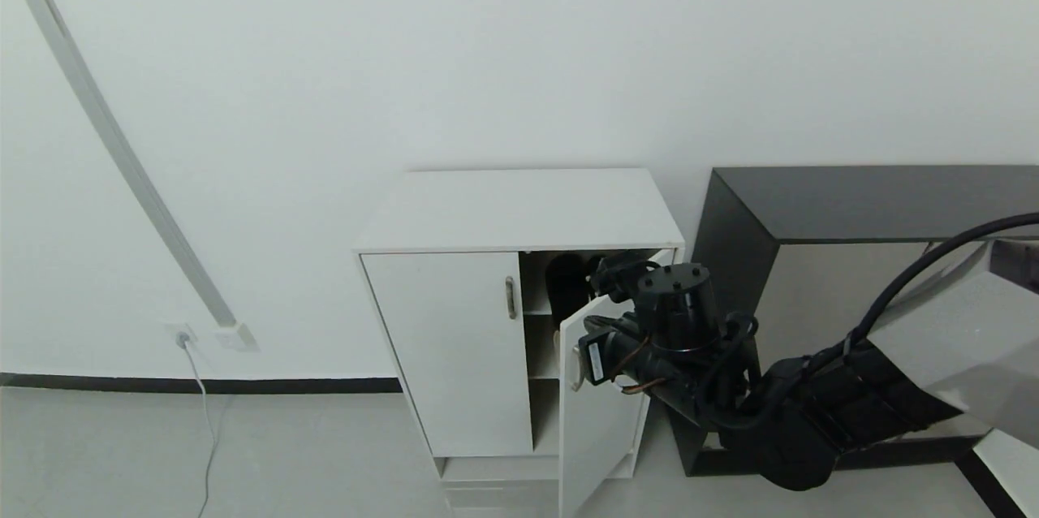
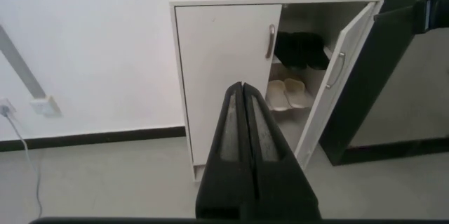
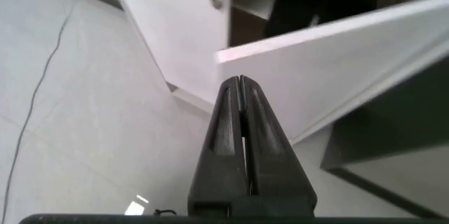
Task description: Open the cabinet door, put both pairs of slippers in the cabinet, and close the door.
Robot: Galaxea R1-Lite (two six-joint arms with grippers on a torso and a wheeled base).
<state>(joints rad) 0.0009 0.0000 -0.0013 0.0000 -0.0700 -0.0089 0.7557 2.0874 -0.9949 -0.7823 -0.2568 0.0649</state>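
- White cabinet [image 1: 519, 209] stands on the floor [image 1: 308, 453] against a white wall, two doors across its front.
- Left-hand door [image 1: 446, 347] is flat shut, with an upright metal handle [image 1: 510, 297] at its inner edge.
- Right-hand door [image 1: 597, 420] is swung partway out towards the room. Its own handle [image 1: 577, 366] sits near the free edge.
- Shelves show through the gap.
- Black slippers [image 2: 302, 48] are on the top shelf, side by side.
- Pale slippers [image 2: 287, 94] are on the shelf below, also side by side. Both pairs are inside the cabinet.
- Right arm reaches in at the top of the open door, its wrist over the door's upper edge.
- Right pincer [image 3: 240, 82]: fingers pressed together, nothing between them. The tips lie just beside the door's top edge; can't tell if they touch it.
- Left pincer [image 2: 242, 89]: fingers together, holding nothing. It hangs back from the cabinet in front of the shut door, well apart from it.
- Dark unit [image 1: 852, 193] stands just beside the cabinet on its right, a little taller, with a pale panel set in its front.
- Wall socket [image 1: 184, 335] is low on the wall, well to the cabinet's left. A light cable [image 1: 207, 420] drops from it onto the floor.
- A pale conduit strip [image 1: 105, 128] runs slantwise down the wall to a box beside the socket.
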